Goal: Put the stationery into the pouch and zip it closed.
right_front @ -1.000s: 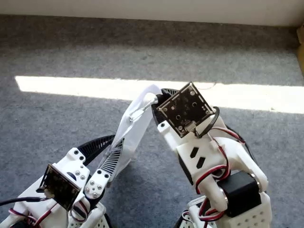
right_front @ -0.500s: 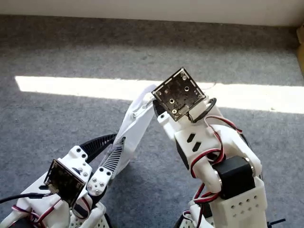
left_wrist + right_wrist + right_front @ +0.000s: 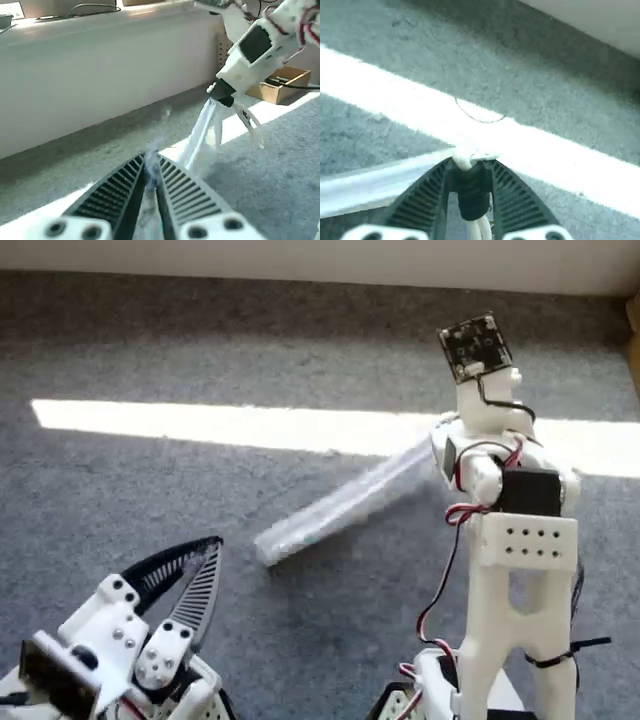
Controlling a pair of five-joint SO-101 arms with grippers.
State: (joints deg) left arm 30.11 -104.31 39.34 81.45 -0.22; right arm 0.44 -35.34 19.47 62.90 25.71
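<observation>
The right jaws held the pouch (image 3: 340,510) by one end; its long axis slanted down toward the left jaws, closed and empty near its free end

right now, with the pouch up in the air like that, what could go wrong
1. The right gripper holds the pouch by a small bit at one end, and the pouch hangs slanted in the air. It could slip out and drop onto the carpet.
2. Its lower end hangs free, apart from the left gripper, so nothing braces it for a zip pull.
</observation>
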